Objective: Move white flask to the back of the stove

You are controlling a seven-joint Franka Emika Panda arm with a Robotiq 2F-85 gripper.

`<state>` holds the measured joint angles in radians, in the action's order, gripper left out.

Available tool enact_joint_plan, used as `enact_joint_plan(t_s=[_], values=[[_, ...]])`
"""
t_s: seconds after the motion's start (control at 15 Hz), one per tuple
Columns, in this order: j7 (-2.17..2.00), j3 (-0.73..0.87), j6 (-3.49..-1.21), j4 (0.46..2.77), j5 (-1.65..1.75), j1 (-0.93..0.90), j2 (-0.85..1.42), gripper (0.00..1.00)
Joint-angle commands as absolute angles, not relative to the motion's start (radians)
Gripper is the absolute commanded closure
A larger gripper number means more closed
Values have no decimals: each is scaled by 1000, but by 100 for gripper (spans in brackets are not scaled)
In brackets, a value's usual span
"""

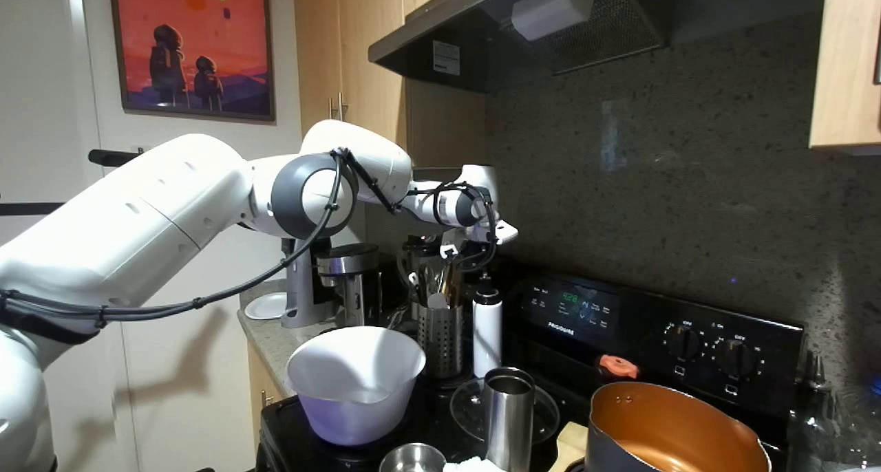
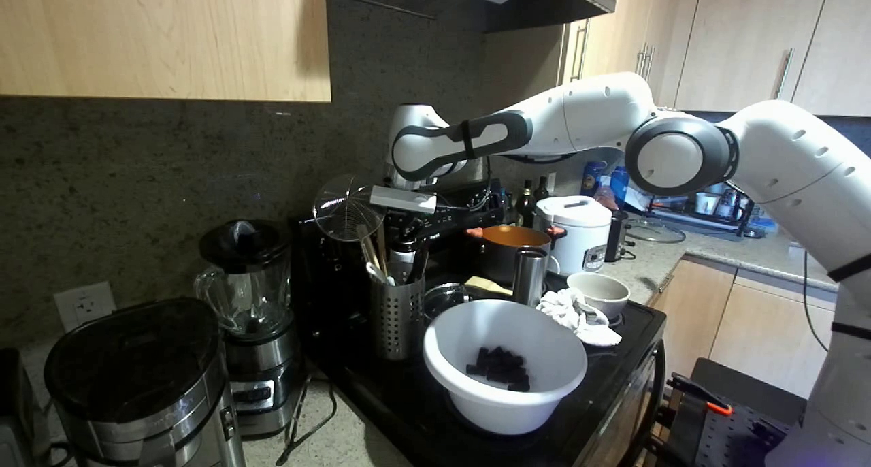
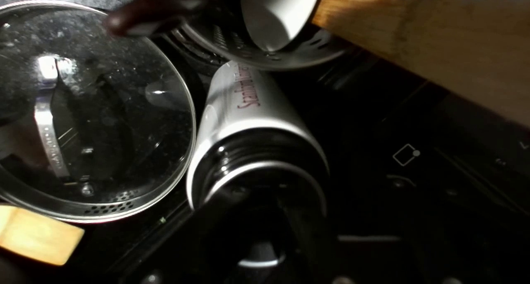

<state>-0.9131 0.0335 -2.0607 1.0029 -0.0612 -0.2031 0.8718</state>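
Note:
The white flask (image 1: 487, 334) stands upright at the back of the black stove (image 1: 296, 427), just in front of its raised back panel (image 1: 643, 327). In an exterior view the utensil holder hides most of the flask, and only its top (image 2: 402, 254) shows. In the wrist view the flask (image 3: 248, 97) has red lettering and a dark cap. My gripper (image 1: 485, 274) points down at the top of the flask and meets the cap. In the wrist view the dark fingers (image 3: 263, 193) overlap the dark cap, so whether they grip it is hidden.
A steel utensil holder (image 1: 440, 341) with a wire strainer (image 2: 348, 207) stands close beside the flask. A glass lid (image 1: 462, 410), steel cup (image 1: 509, 424), copper-lined pot (image 1: 661, 424) and white bowl (image 1: 351, 410) are on the stove. The range hood (image 1: 440, 38) hangs above.

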Motion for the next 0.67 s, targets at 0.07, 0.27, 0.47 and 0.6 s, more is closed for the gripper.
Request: enact_joint_plan(t_s=[0.07, 0.27, 0.47, 0.6], values=[[-926, 36, -2053, 1003, -57, -202, 863, 20], [-926, 45, -2045, 1009, -48, -204, 850, 1], [-927, 46, -2042, 1011, -45, -206, 838, 0], [-927, 45, -2040, 1013, -44, -210, 830, 0]])
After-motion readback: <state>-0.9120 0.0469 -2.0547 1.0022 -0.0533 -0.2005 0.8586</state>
